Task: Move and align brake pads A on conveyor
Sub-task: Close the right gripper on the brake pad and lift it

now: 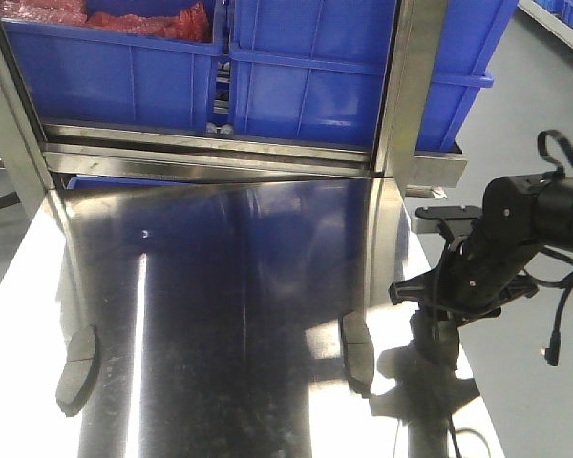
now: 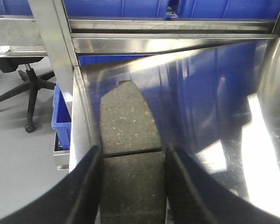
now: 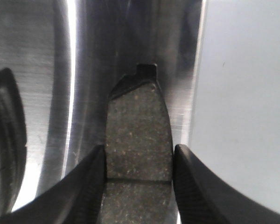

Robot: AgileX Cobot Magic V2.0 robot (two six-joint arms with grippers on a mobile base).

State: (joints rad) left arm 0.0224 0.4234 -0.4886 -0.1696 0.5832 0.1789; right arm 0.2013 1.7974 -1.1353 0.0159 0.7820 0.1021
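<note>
The brake pad (image 2: 128, 126) in the left wrist view is dark grey and speckled, with a thin cross groove. It is held up in the air near the left rim of the shiny steel table (image 1: 239, 286). My left gripper (image 2: 134, 149) is shut on it, and neither shows in the front view. A second brake pad (image 3: 139, 135) sits by the table's right rim, and my right gripper (image 3: 139, 149) (image 1: 437, 339) is shut on it. Two more pads (image 1: 76, 367) (image 1: 356, 348) lie loose on the steel. One of them shows at the left edge (image 3: 4, 140) of the right wrist view. The conveyor is this steel table.
Blue bins (image 1: 296, 86) fill a steel rack at the table's far end, and its upright (image 1: 401, 86) stands at the back right. An office chair (image 2: 30, 88) stands on the grey floor beyond the table's left edge. Floor also lies right of the table.
</note>
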